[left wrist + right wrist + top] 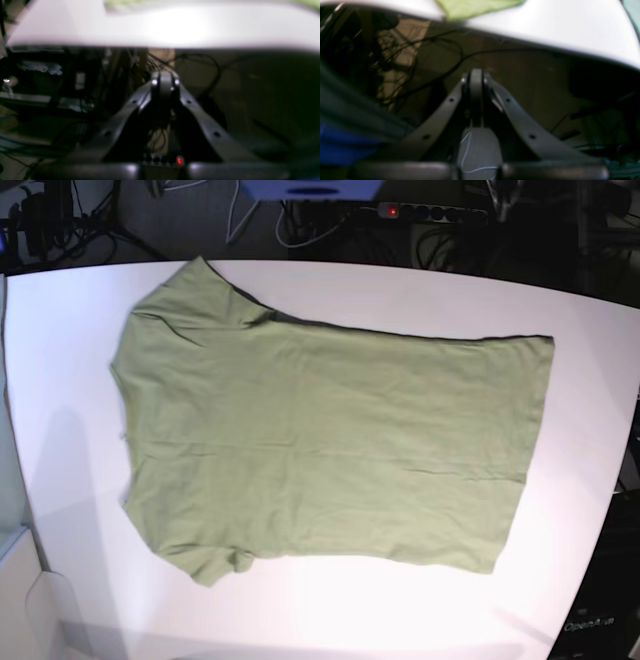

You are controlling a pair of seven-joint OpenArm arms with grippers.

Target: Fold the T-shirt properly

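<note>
The T-shirt (330, 445) is lying spread flat on the white table (400, 295), occupying most of the surface in the base view. Its collar end and both short sleeves are pointing toward that view's left, and its straight hem is running along the right. The fabric is showing light wrinkles but no fold.

The left gripper's tip is just appearing at the top edge of the base view. The left gripper (165, 81) is hanging above and off the table edge, with its fingers (175, 82) pressed together and holding nothing. The left wrist view is heavily blurred, so the pale green strip at its top edge is probably the shirt, though this cannot be confirmed.

The right gripper (475, 75) is likewise sitting above and off the table edge, with its fingers (465, 80) closed against each other and empty. A corner of the T-shirt (472, 7) is showing above it in the wrist view, on the tabletop, well apart from the fingertips.
</note>
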